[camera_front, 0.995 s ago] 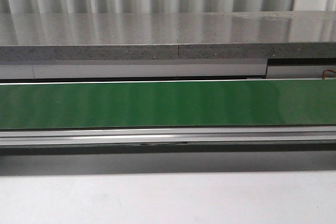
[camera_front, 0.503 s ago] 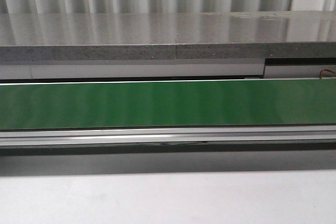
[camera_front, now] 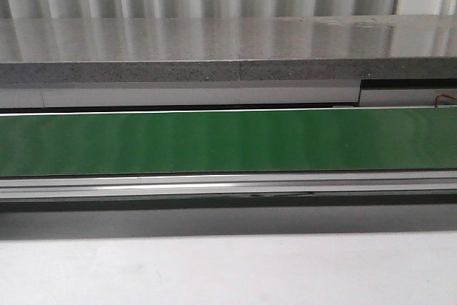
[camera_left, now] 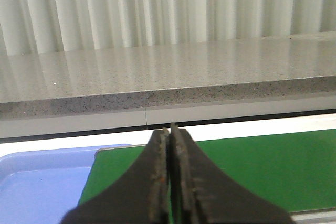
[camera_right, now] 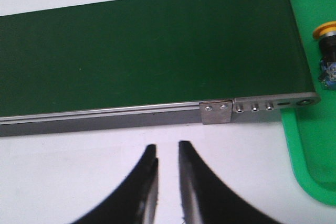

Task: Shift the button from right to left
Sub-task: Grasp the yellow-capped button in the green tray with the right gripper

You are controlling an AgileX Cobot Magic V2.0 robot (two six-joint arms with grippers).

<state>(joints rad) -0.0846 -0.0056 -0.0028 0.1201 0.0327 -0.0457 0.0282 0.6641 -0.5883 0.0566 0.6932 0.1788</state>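
Note:
The button (camera_right: pixel 326 29) lies at the edge of the right wrist view, on a green tray (camera_right: pixel 310 150) just past the end of the dark green conveyor belt (camera_right: pixel 142 51). Its yellow cap, black collar and a bit of blue body show; the rest is cut off. My right gripper (camera_right: pixel 167 146) is empty, its jaws a narrow gap apart, above the white table in front of the belt's end and well short of the button. My left gripper (camera_left: pixel 169 128) is shut and empty, above the belt's other end (camera_left: pixel 252 166). Neither gripper nor the button shows in the front view.
A blue tray (camera_left: pixel 37 182) lies beside the belt's left end. A grey stone counter (camera_front: pixel 228 51) runs behind the belt (camera_front: pixel 228 141), with a corrugated wall beyond. The belt's metal side rail and end bracket (camera_right: pixel 217 112) face the white table (camera_front: pixel 228 269).
A faint dark reflection on the belt's front rail has shifted to the right. Nothing else in the front view has visibly moved.

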